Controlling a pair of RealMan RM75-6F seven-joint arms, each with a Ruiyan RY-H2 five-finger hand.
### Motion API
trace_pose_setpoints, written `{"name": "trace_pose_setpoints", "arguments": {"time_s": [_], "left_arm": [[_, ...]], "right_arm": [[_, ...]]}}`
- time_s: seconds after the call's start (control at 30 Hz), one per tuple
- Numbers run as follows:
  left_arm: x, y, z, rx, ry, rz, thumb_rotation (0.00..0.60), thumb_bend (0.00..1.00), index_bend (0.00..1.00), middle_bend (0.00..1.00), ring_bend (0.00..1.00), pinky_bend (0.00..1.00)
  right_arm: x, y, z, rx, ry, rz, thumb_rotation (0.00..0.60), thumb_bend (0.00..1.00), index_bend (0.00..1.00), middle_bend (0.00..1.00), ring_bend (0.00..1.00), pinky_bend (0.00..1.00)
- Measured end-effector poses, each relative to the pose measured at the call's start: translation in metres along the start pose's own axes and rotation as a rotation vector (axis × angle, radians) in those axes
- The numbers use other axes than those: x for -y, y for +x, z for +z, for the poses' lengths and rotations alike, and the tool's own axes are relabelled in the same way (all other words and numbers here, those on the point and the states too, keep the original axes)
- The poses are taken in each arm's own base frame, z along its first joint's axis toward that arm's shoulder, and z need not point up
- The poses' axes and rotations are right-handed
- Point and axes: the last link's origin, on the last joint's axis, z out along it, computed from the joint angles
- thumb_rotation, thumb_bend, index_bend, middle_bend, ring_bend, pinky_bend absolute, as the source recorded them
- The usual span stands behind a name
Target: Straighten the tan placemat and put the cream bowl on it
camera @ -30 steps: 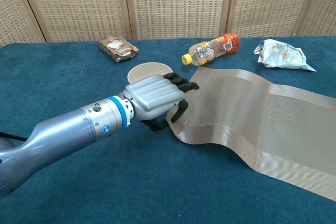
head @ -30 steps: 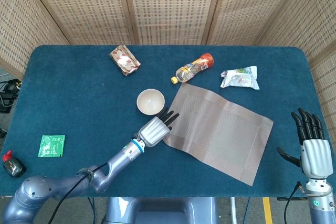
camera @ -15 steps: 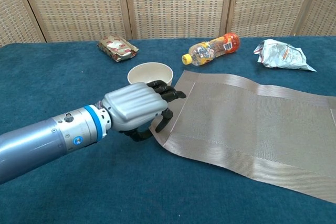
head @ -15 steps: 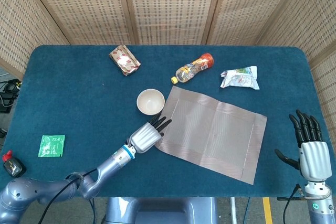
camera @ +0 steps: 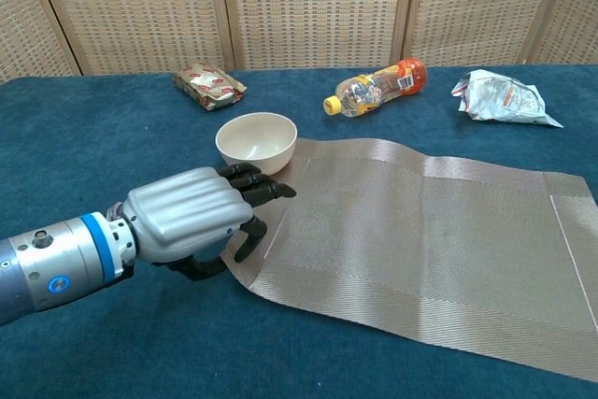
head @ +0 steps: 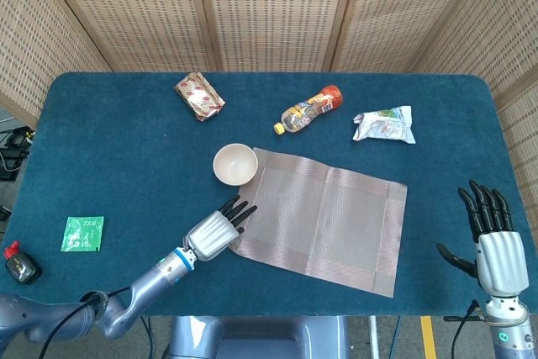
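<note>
Since the frame one second earlier, the left hand (head: 211, 235) had drawn toward the lower left of the head view, dragging the tan placemat (head: 324, 218) with it; the mat had rotated so its long edges ran closer to parallel with the near edge of the surface (head: 126, 140), though it was still skewed, its right end lower in the frame. The cream bowl (head: 234, 164) had also shifted slightly left.

Left hand: fingers (camera: 254, 192) curled over the mat's near-left corner with the thumb underneath, pinching that corner; in the chest view the corner looked lifted off the surface. Right hand (head: 495, 245) hovered at the lower right of the head view, fingers spread, holding nothing, well apart from the mat.

Bowl stood upright on the blue surface just beside the mat's upper-left corner, apparently touching its edge, not yet on it. Orange-capped bottle (head: 309, 108) and silver-and-green snack packet (head: 384, 124) lay beyond the mat's far edge, near but clear of it.

Judgement: straightening was under way, not finished. To do it well, keep the pinch on the corner and swing it low, so the mat pivots without folding. Watch the bowl: a mat edge sliding under or against it could push or tip it. Release only with the corner flat.
</note>
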Motion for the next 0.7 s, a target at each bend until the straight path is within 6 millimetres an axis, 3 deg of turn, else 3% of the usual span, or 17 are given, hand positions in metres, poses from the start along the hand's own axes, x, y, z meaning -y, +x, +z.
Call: {"name": "trace_pose_setpoints", "arguments": {"time_s": [0.4,0.7], "left_arm": [[-0.007,-0.005,-0.038,0.045,-0.025,-0.001,0.600,0.53,0.63,0.00,0.00,0.00],[-0.005,-0.008,-0.051,0.060,-0.028,0.016,0.600,0.53,0.63,0.00,0.00,0.00]], "right_arm": [[0.004,0.003,-0.004,-0.007,0.015,0.004,0.600,0.24,0.05,0.00,0.00,0.00],[0.005,0.005,-0.005,-0.014,0.018,0.007,0.600,0.24,0.05,0.00,0.00,0.00]]}}
